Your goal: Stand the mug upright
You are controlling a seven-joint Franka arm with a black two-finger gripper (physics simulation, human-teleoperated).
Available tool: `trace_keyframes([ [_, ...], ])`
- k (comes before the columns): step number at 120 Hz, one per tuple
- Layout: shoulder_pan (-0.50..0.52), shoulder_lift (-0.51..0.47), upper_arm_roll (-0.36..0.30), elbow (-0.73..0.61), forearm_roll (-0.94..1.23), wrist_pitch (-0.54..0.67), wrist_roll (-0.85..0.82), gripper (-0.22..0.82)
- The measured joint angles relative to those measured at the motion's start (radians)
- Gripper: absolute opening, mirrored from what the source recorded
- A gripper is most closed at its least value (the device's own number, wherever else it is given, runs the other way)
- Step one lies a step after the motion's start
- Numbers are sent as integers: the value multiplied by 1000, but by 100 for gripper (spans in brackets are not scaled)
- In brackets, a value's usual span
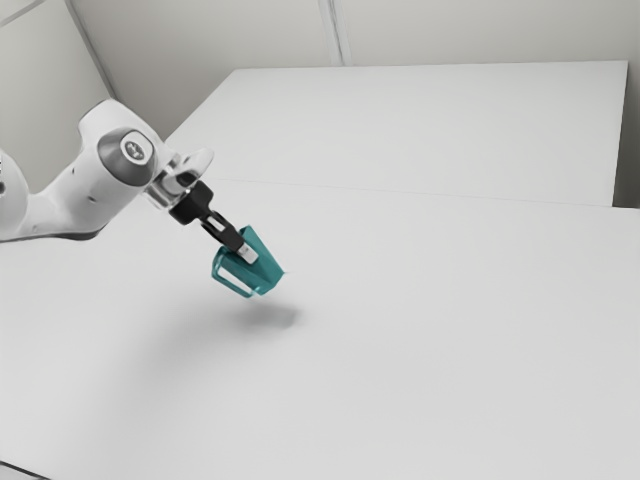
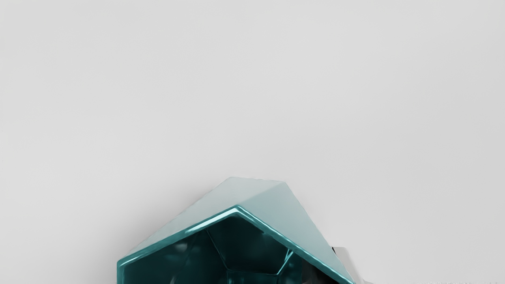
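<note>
- Pale grey wall point(image 1: 480, 30) behind a broad, smooth white table point(image 1: 430, 350), stretching wide around the mug, edges well apart from it.
- White jointed arm point(image 1: 95, 185), slanting down from the exterior view's left.
- Black two-finger gripper point(image 1: 248, 254), pinching the mug.
- Glossy teal faceted mug point(image 1: 268, 271), tilted above the table, mouth toward the hand.

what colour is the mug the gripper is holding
Teal: the mug shows it best in the exterior view, held by the gripper.
</note>
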Motion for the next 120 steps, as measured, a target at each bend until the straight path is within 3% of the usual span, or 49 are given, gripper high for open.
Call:
trace_keyframes([
  [41, -48, 28, -46, 36, 286, 117, -202, -17],
  [66, -11, 34, -60, 42, 416, 151, -311, -16],
  [90, 33, 55, -68, 42, 464, 171, -396, -17],
  [120, 8, 75, -72, 40, 477, 196, -472, -18],
])
